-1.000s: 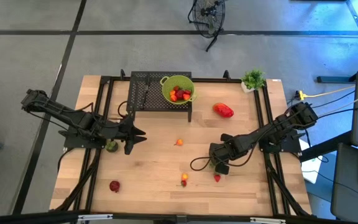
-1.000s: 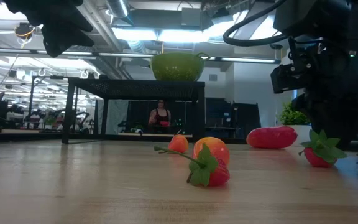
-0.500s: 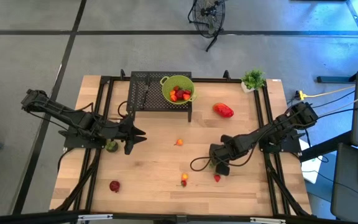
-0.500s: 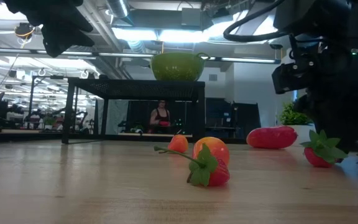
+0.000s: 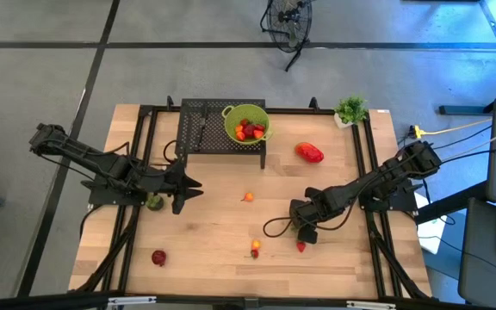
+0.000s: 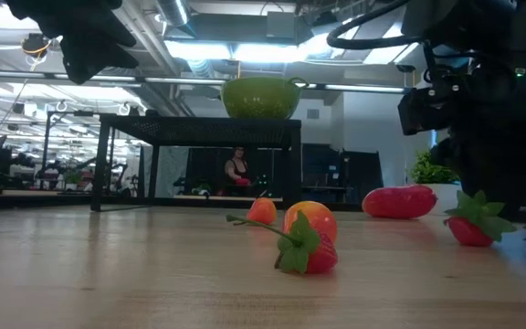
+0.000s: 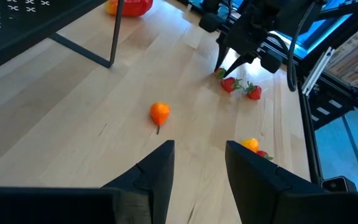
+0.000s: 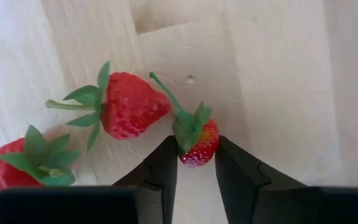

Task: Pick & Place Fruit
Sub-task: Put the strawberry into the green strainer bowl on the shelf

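My right jaws [image 8: 192, 163] are low on the bench [image 5: 213, 220], lower right of the high view, pinching a small strawberry [image 8: 196, 140] between their tips. Two more strawberries crowd close by: one [image 8: 126, 106] just beside it and one [image 8: 20, 163] at the lower left edge of my right wrist view. My left jaws [image 7: 197, 165] wait at the left side, parted and holding nothing. A round green fruit [image 5: 154, 203] sits by them. The green bowl [image 5: 246, 123] of red fruit stands on the black rack [image 5: 205, 129] at the top middle. A big red fruit [image 5: 310, 153] lies right of it.
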### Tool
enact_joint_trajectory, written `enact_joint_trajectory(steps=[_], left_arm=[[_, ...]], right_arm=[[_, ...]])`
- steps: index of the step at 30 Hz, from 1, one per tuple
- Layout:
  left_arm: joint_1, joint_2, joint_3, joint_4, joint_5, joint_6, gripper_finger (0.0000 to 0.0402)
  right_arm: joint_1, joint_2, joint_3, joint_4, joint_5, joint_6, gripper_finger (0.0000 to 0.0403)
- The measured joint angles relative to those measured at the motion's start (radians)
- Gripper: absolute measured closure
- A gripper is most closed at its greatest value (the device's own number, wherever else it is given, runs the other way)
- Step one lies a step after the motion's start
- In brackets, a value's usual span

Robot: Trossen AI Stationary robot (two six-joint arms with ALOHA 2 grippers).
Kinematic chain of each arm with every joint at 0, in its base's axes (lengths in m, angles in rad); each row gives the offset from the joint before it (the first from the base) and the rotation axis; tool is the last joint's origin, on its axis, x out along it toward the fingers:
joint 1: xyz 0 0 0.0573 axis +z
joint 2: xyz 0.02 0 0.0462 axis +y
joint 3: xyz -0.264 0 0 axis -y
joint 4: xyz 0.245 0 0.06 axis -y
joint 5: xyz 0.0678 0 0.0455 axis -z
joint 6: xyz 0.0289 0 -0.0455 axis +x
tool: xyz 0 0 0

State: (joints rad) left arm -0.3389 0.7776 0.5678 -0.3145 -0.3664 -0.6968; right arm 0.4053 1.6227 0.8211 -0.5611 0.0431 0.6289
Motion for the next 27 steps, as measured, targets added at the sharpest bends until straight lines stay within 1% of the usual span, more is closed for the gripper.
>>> enact_joint_trajectory(steps=[7,15,17,23,27], left_arm=[[0.000,0.000,0.000,0.000,0.001,0.000,0.0263],[0.000,0.000,0.000,0.000,0.001,0.000,0.0263],[0.000,0.000,0.000,0.000,0.001,0.001,0.0263],[0.000,0.000,0.000,0.000,0.001,0.001,0.0263],[0.000,0.000,0.000,0.000,0.001,0.002,0.0263]], right_arm=[[0.000,-0.040,0.000,-0.007,0.024,0.017,0.0290],[-0.007,-0.051,0.000,-0.002,0.028,0.013,0.0312],[-0.012,-0.051,0.000,0.000,0.028,0.012,0.0312],[-0.028,-0.054,0.001,0.005,0.028,0.009,0.0296],[-0.038,-0.054,0.001,0.007,0.027,-0.009,0.0304]])
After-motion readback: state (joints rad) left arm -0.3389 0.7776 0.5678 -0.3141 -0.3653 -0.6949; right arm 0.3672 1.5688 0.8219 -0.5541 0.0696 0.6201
